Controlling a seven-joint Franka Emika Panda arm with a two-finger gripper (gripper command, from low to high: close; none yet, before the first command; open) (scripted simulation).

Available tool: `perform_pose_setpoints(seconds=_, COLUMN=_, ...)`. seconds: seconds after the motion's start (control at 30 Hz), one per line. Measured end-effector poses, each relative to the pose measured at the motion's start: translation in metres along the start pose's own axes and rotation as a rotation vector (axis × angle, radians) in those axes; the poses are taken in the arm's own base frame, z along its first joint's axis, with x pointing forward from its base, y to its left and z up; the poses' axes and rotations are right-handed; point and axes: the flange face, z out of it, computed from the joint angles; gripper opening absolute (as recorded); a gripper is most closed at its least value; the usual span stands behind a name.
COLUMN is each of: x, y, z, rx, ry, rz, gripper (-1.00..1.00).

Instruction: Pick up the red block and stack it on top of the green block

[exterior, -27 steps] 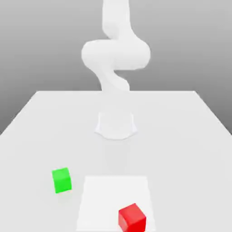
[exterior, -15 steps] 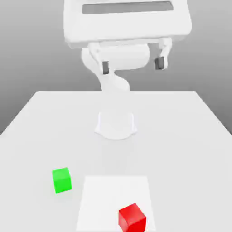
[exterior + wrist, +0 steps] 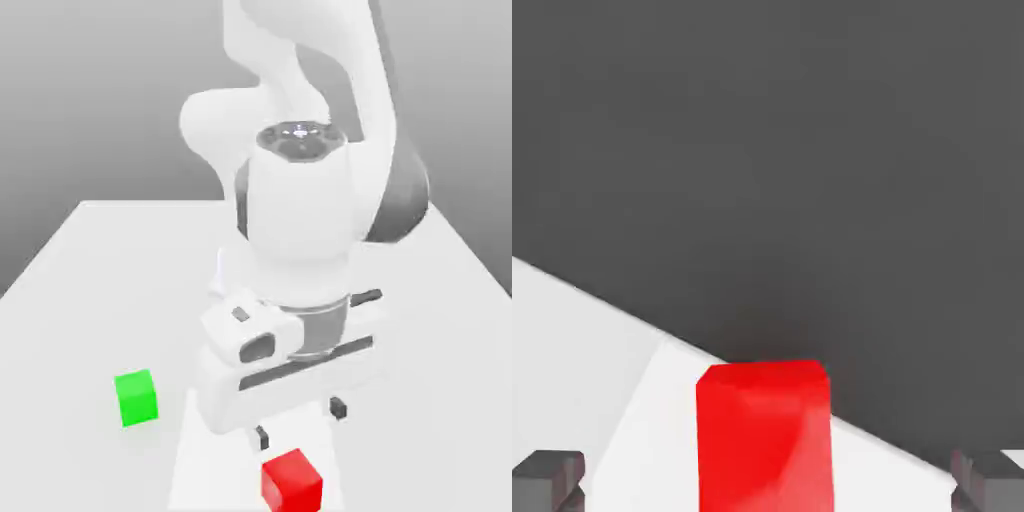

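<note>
The red block (image 3: pixel 291 481) sits on a lighter white square patch (image 3: pixel 215 450) near the front of the table. My gripper (image 3: pixel 301 422) hangs open just above and behind it, its two dark fingertips (image 3: pixel 263 437) spread wide. In the hand view the red block (image 3: pixel 764 432) lies between the two fingertips (image 3: pixel 549 477), untouched. The green block (image 3: pixel 136 397) rests on the table toward the exterior view's left, well apart from the gripper.
The white table (image 3: pixel 90 290) spreads across the exterior view, and the arm's body (image 3: pixel 300 215) rises over its middle. The table's edge (image 3: pixel 602 296) runs close behind the red block in the hand view.
The hand has dropped from high above the table down to just over the red block. Both blocks stay where they were.
</note>
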Motion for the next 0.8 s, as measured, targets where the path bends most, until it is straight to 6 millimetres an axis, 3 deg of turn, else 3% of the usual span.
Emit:
perform_pose_setpoints(seconds=0.1, x=-0.001, y=0.001, z=0.041, rx=-0.007, ry=-0.005, rz=-0.006, gripper=0.0)
perform_pose_setpoints(seconds=0.13, x=-0.002, y=0.001, z=0.053, rx=-0.007, ry=-0.006, rz=-0.006, gripper=-1.0)
perform_pose_setpoints(seconds=0.37, x=-0.002, y=0.001, z=0.054, rx=-0.008, ry=-0.007, rz=-0.006, gripper=-1.0)
perform_pose_setpoints(seconds=0.5, x=-0.002, y=0.001, z=0.009, rx=-0.008, ry=-0.007, rz=-0.006, gripper=-1.0)
perform_pose_setpoints(seconds=0.53, x=-0.002, y=0.008, z=-0.002, rx=-0.01, ry=-0.006, rz=-0.008, gripper=-1.0)
perform_pose_setpoints(seconds=0.63, x=-0.006, y=0.071, z=-0.025, rx=-0.032, ry=0.004, rz=-0.026, gripper=-1.0)
perform_pose_setpoints(seconds=0.7, x=-0.014, y=0.126, z=-0.035, rx=-0.041, ry=0.005, rz=-0.017, gripper=-1.0)
perform_pose_setpoints(seconds=0.8, x=-0.04, y=0.201, z=-0.044, rx=-0.041, ry=0.0, rz=-0.004, gripper=-1.0)
